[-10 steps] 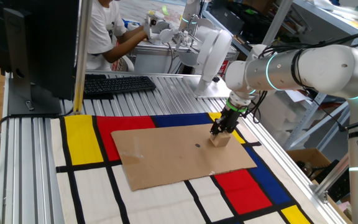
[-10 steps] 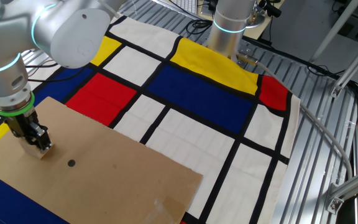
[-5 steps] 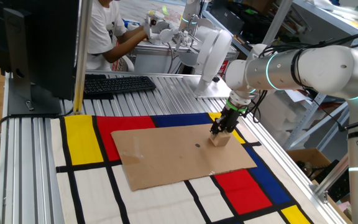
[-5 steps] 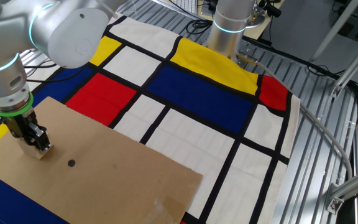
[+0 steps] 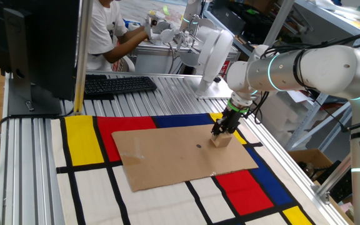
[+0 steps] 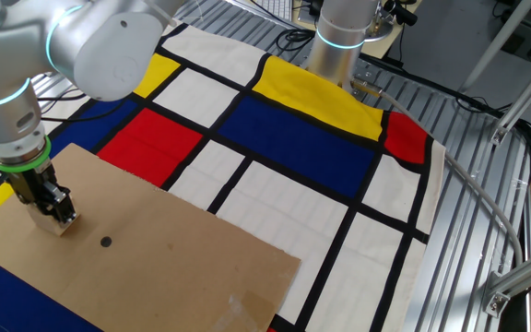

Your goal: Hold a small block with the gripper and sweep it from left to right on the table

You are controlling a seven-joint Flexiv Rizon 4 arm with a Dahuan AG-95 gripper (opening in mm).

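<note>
We see the gripper [image 5: 221, 131] pointing straight down, its two black fingers closed around the small block [image 5: 221, 141], which sits on the cardboard sheet [image 5: 180, 156] near that sheet's far right corner. In the other fixed view the gripper [image 6: 53, 207] clamps the same block [image 6: 60, 224] at the sheet's left part, just beside a small dark dot [image 6: 106, 243] on the cardboard. A green ring [image 6: 17, 161] circles the wrist above the fingers, and a cyan light band [image 5: 271, 72] glows on the white arm.

One fixed view alone gives us the room: a person in a white shirt [image 5: 102, 31] seated beyond the table [image 5: 30, 156], a black keyboard [image 5: 117, 84] and a dark monitor [image 5: 36, 44] on the aluminium slats, shelving behind. The other fixed view alone shows the arm's base column [image 6: 337, 41] rising at the mat's far edge, with cables beside it.

We can read no brand or writing anywhere.

The mat [image 6: 293, 138] carries red, yellow, blue and white panels split by black lines.
</note>
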